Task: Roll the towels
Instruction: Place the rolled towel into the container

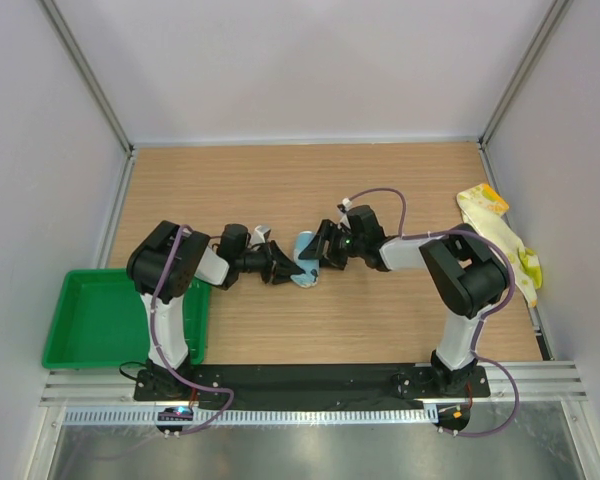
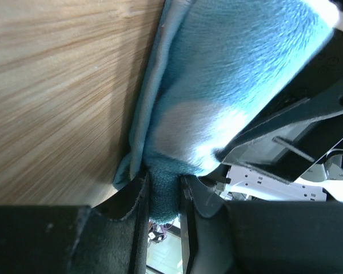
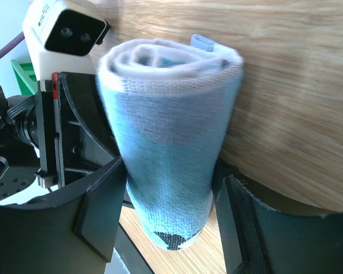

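The left claw (image 2: 163, 188) is clamped together on a fold of the light blue soft cloth towel (image 3: 171, 114), with cloth pinched tight between its fingers (image 2: 131, 200). The right claw (image 3: 168, 188) has its jaws apart, one on each side of the same towel and close against it. Can't tell if it is squeezing or just touching.

The blue towel is rolled into a tight tube. The right wrist view shows the spiral of layers at its far end and pale patches on the blue. The roll rests against the wooden counter (image 1: 280, 190), near its middle. The two claws meet nose to nose over it, the left arm reaching in from the left and the right arm from the right.

The yellow-cream cloth towel with orange and green print (image 1: 495, 235) is not rolled. It lies stretched out and rumpled along the right edge of the counter, well apart from both claws.

The green plastic rectangular tray (image 1: 90, 320) sits at the near left corner, just beside the left arm.
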`<state>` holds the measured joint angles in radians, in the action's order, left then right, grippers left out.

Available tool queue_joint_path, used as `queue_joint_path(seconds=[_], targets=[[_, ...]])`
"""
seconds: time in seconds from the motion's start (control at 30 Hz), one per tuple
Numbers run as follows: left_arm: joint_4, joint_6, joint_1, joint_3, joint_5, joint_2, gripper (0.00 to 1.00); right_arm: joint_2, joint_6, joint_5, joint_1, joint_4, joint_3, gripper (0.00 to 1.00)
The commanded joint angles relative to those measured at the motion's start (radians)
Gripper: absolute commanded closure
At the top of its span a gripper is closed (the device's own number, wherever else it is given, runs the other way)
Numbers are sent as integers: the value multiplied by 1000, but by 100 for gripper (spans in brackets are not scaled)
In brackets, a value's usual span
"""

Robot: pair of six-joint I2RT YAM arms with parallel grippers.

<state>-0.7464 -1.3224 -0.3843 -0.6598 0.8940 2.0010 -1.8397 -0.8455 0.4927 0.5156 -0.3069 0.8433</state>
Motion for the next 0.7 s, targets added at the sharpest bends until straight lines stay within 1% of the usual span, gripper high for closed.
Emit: queue_joint_path(seconds=[0.0, 0.07, 0.17, 0.27, 0.3, 0.33, 0.37, 0.43, 0.5, 0.57, 0.63, 0.67], targets=[[93, -21, 15, 25, -73, 47, 100, 3, 13, 15, 35, 26, -38, 33], [91, -18, 16, 23, -73, 48, 100, 7, 13, 17, 35, 25, -39, 34], [93, -17, 15, 26, -72, 48, 100, 0, 14, 18, 37, 22, -39, 41], [91, -14, 18, 29, -72, 44, 100, -12, 10, 18, 40, 15, -39, 54], [93, -11, 18, 29, -73, 42, 100, -15, 5, 17, 41, 12, -38, 62], [93, -8, 18, 29, -72, 36, 100, -18, 2, 17, 41, 11, -38, 65], [94, -3, 16, 29, -73, 33, 100, -20, -1, 17, 41, 9, -36, 72], [107, 21, 18, 28, -76, 10, 100, -16, -4, 17, 41, 8, -33, 77], [169, 52, 16, 25, -90, -11, 100, -6, -1, 14, 41, 18, -27, 83], [247, 119, 16, 3, -112, -59, 98, 2, 2, 12, 41, 29, -10, 88], [372, 166, 16, -20, -132, -96, 96, 11, 6, 14, 43, 48, 5, 96], [418, 222, 18, -32, -159, -143, 95, 14, 9, 14, 43, 63, 22, 99]])
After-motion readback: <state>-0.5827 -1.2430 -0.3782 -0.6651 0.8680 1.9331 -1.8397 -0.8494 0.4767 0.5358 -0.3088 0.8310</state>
